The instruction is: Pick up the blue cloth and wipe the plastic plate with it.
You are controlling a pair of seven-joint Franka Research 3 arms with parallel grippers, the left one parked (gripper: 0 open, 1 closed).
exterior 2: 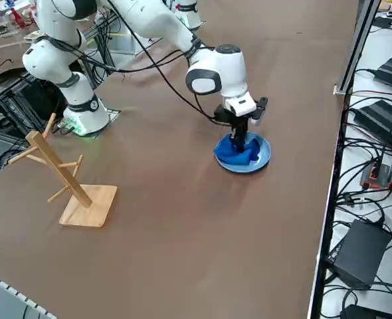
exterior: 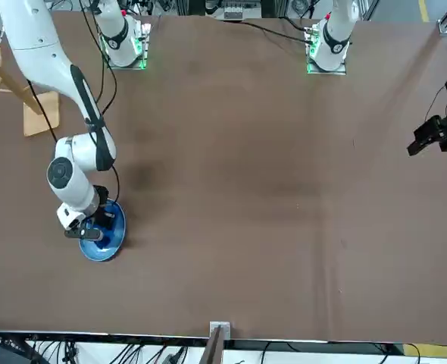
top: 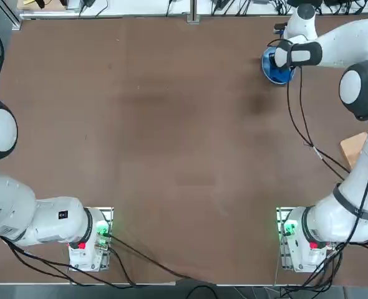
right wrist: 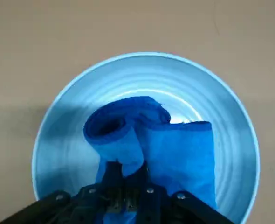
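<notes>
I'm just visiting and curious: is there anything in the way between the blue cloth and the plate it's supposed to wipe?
Nothing visible is. The right gripper is shut on the blue cloth, and the cloth already lies bunched inside the plastic plate. The wooden rack stands well off to the side.

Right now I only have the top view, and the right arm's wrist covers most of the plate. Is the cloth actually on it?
Observer: Yes. The blue cloth lies bunched inside the plastic plate, as the wrist view shows.
Operator: Is it gripped?
Observer: The right gripper is shut on the cloth.
Operator: Anything else on the table nearby?
Observer: A wooden rack stands well apart from the plate.
</notes>
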